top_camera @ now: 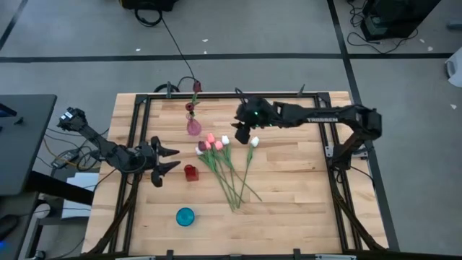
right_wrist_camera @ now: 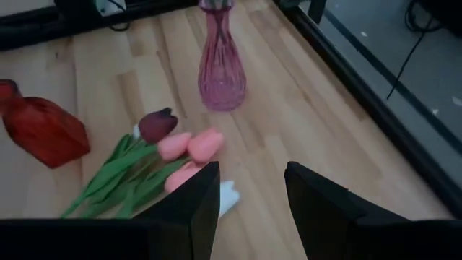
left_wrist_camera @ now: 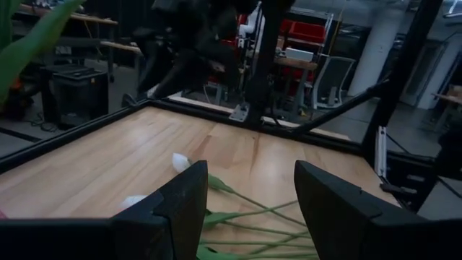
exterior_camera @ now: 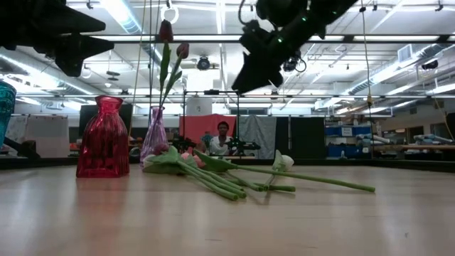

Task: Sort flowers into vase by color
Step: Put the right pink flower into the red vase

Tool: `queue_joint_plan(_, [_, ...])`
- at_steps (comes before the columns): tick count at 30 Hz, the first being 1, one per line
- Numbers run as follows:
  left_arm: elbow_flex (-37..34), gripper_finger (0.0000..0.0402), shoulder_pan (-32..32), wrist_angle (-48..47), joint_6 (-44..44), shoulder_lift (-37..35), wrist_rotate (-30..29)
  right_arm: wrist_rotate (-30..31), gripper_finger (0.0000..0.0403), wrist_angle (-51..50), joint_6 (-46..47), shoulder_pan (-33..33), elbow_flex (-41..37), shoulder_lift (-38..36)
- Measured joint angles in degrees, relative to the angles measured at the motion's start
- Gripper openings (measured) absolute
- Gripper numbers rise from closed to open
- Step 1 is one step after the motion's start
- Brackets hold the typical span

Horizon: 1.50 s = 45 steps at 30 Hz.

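— Flowers (exterior_camera: 234,174) lie closest to my low camera, flat on the table (top_camera: 289,209), heads beside the red vase (top_camera: 190,172). See them from above?

— Yes: pink, white and one maroon head bunched near the middle (top_camera: 216,148), stems fanning toward the front edge. Two maroon ones already stand in the pink vase (top_camera: 193,126).

— Where's my right gripper (top_camera: 240,133)?

— Above the flower heads, fingers (right_wrist_camera: 195,209) spread, holding nothing.

— And my left gripper (top_camera: 166,159)?

— Well above the table, left of the red vase, fingers apart, empty. A teal vase (top_camera: 185,216) sits near the front.
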Motion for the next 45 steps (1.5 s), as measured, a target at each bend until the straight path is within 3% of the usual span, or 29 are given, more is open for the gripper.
queue_joint_plan(6, [0.0, 0.0213, 0.0, -0.3, -2.3, 0.0, 4.0, 3.8, 0.0169, 1.6, 5.7, 2.6, -5.8, -1.4])
queue_joint_plan(17, [0.0, 0.0213, 0.0, -7.8, -15.5, 1.0, 5.8, 13.9, 0.0169, -1.5, 20.9, 12.0, -5.5, 2.9])
queue_joint_plan(22, [0.0, 0.0213, 0.0, -8.0, -18.1, 2.7, 6.3, 13.4, 0.0169, -4.2, 26.0, 17.0, -2.9, 8.9])
queue_joint_plan(28, [0.0, 0.0213, 0.0, -7.1, -19.5, 5.3, 6.3, 10.6, 0.0169, -10.0, 26.1, 19.9, 6.6, 17.2])
queue_joint_plan(36, [0.0, 0.0213, 0.0, -4.1, -20.9, 10.7, 5.8, 7.3, 0.0164, -27.8, 26.0, 20.0, 18.6, 24.5])
queue_joint_plan(45, [0.0, 0.0213, 0.0, -3.9, -22.2, 12.9, 5.7, 3.0, 0.0141, -29.0, 26.5, 20.0, 21.0, 27.2])
